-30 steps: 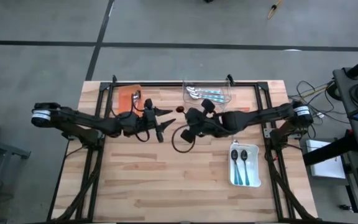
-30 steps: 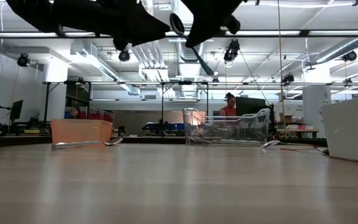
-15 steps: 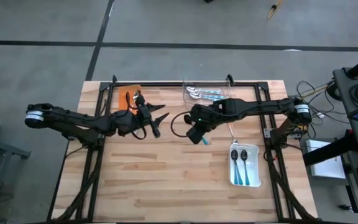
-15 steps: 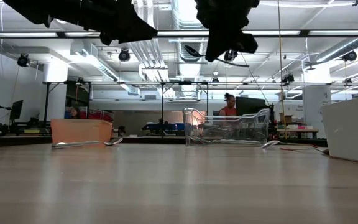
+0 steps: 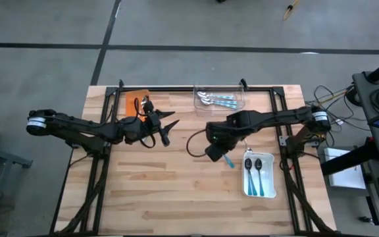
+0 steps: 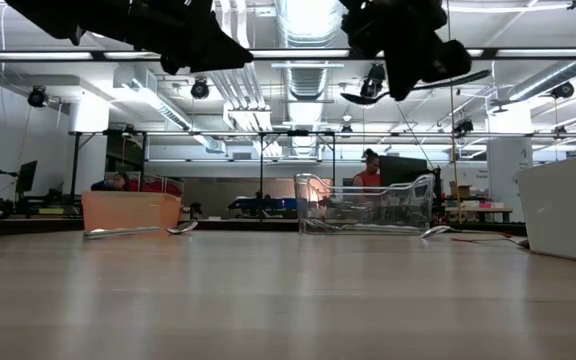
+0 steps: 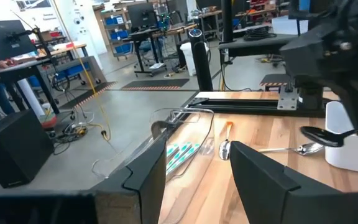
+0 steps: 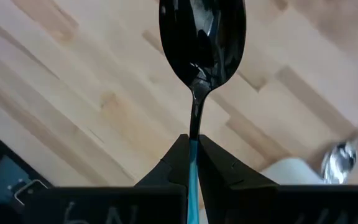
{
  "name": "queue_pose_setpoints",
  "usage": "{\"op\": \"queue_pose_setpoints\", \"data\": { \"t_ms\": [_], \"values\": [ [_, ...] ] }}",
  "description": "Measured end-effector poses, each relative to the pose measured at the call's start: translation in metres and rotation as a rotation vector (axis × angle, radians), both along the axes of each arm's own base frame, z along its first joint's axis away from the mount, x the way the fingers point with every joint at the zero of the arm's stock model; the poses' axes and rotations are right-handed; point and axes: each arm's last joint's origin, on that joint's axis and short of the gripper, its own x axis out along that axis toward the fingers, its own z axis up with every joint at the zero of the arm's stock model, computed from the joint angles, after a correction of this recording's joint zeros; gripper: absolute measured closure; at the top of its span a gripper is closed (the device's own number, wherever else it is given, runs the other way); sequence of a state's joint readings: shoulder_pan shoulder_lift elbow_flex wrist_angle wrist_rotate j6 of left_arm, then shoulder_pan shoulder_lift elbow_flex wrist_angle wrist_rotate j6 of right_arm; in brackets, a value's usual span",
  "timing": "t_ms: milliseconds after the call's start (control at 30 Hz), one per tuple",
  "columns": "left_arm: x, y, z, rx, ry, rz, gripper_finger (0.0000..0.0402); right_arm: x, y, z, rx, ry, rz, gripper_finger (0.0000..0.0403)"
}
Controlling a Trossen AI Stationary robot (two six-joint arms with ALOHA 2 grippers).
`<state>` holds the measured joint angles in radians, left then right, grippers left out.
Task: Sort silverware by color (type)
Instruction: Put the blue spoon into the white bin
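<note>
High view: the right gripper (image 5: pixel 217 149), which half a second ago hung mid-table, now sits closer to the white rectangular tray (image 5: pixel 269 191), its fingers pinched on a light blue-handled spoon with a shiny bowl (image 5: pixel 227 160) held above the wooden table (image 5: pixel 176 197). The left gripper (image 5: pixel 168 127) has not moved, fingers spread with nothing between them, beside the orange tray (image 5: pixel 132 101). Low view: the carried spoon (image 6: pixel 368 96) has shifted rightward, high above the clear plastic tray (image 6: pixel 366 208). Left wrist view: two dark fingers (image 7: pixel 151 171) stand apart; a plain silver spoon (image 7: pixel 278 149) lies on the table. Right wrist view: fingertips (image 8: pixel 179 163) clamp the blue handle.
</note>
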<state>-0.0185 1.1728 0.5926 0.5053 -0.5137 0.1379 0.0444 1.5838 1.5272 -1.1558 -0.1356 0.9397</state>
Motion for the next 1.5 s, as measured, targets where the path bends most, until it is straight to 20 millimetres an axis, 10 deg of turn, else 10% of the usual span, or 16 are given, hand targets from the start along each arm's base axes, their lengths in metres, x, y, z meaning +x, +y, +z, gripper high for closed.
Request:
{"op": "queue_pose_setpoints", "data": {
  "t_ms": [367,1100,1500],
  "values": [
    [0.000,0.000,0.000,-0.017,-0.008,0.001,0.0242,-0.028,0.020,-0.006,0.006,0.107,-0.055,0.0394],
    [0.000,0.000,-0.001,-0.017,0.003,0.001,0.0242,-0.147,0.043,-0.040,0.210,0.106,-0.567,0.0394],
    [0.000,0.000,-0.002,-0.017,0.007,0.002,0.0242,-0.167,0.059,-0.054,0.226,0.170,-0.610,0.0394]
  ]
}}
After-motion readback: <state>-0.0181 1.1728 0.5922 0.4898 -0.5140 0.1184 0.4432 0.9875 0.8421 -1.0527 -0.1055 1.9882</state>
